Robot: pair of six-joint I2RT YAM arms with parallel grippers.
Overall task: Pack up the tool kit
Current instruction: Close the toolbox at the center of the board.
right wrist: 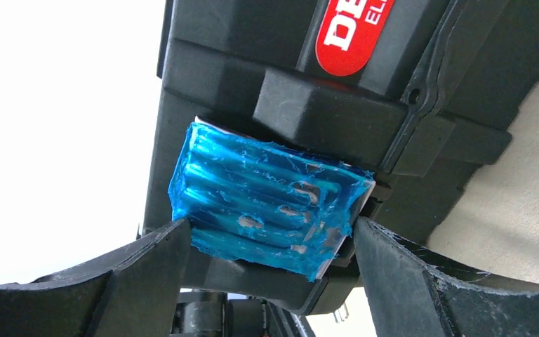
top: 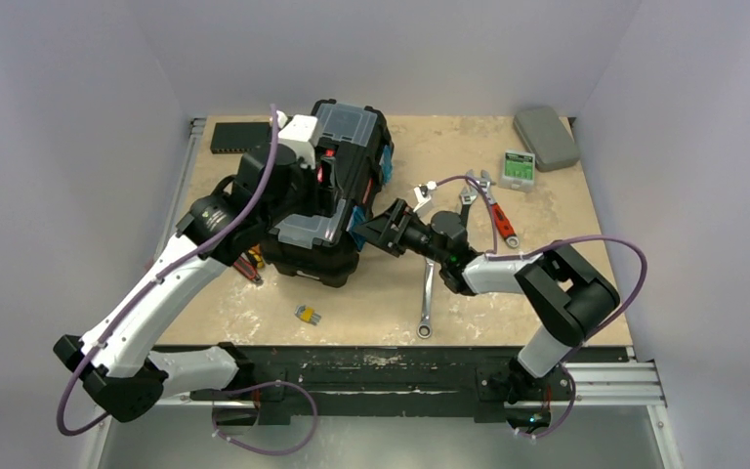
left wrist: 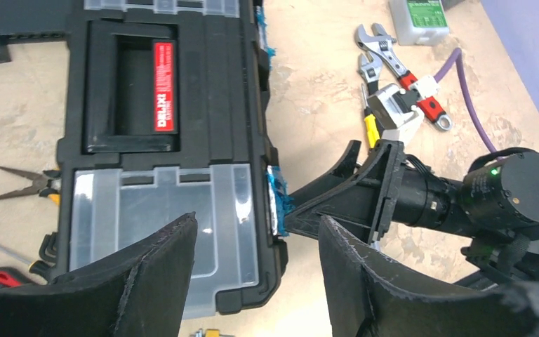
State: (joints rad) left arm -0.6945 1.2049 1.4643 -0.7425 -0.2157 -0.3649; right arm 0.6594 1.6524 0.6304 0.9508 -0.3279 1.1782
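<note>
Beige, scuffed tabletop (top: pixel 371 313) between pale walls. Nearest the arm bases lie one small yellow-and-grey fitting (top: pixel 307 314) and one long silver ratchet wrench (top: pixel 428 298).

Left of centre stands the large black plastic toolbox (top: pixel 327 210), lid down. It shows one recessed handle with a red label (left wrist: pixel 165 84), two clear-lidded grey compartments (left wrist: pixel 161 217), and two blue-taped latches (left wrist: pixel 278 203) on its right side.

Left gripper (left wrist: pixel 256 225) hangs over the nearer compartment, jaws part open, holding nothing. Right gripper (right wrist: pixel 270 232) meets the toolbox's right side. Its fingers bear on both ends of the nearer blue-taped latch, clamping it.

One pair of needle-nose pliers (left wrist: pixel 21 180) lies against the toolbox's left side. Right of the toolbox lie two silver adjustable wrenches (left wrist: pixel 386 49), at least one red-handled.

Farthest back: one small clear box with a green label (top: pixel 519 169), one flat grey case (top: pixel 546 137), two flat black boxes (top: pixel 239 136).
</note>
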